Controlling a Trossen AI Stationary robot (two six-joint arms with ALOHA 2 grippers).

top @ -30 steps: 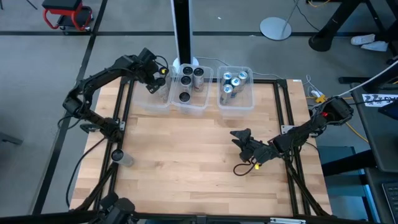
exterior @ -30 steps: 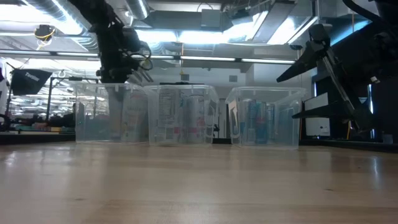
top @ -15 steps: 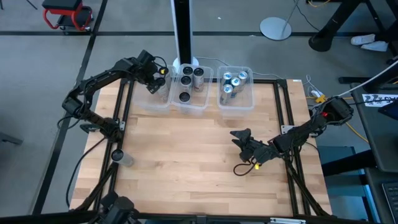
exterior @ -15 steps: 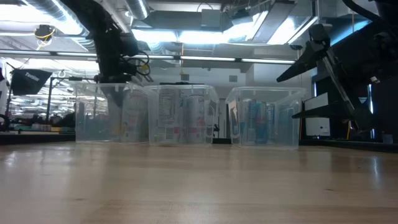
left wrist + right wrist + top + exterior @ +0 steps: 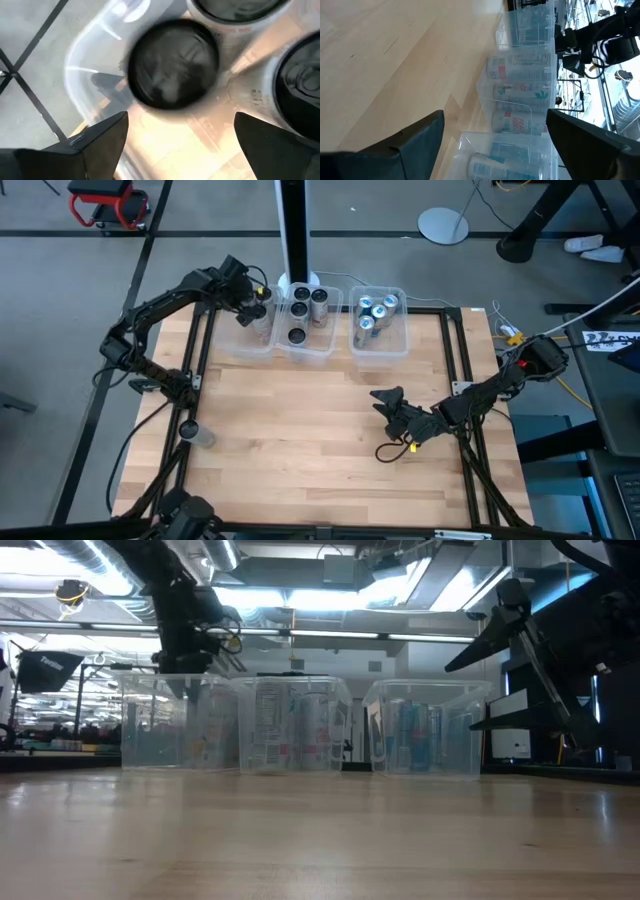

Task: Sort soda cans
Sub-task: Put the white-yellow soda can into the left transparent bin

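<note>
Three clear bins sit in a row at the top centre of the surface (image 5: 330,430). The left bin (image 5: 252,338) has the left gripper (image 5: 250,310) above it, fingers spread, with a dark-topped can (image 5: 172,62) blurred just beyond them. The middle bin (image 5: 308,330) holds dark-topped cans (image 5: 297,310); the right bin (image 5: 380,330) holds teal-topped cans (image 5: 370,315). A black post (image 5: 293,230) rises behind the bins. The right gripper (image 5: 385,398) rests released at centre right, well apart from them.
</note>
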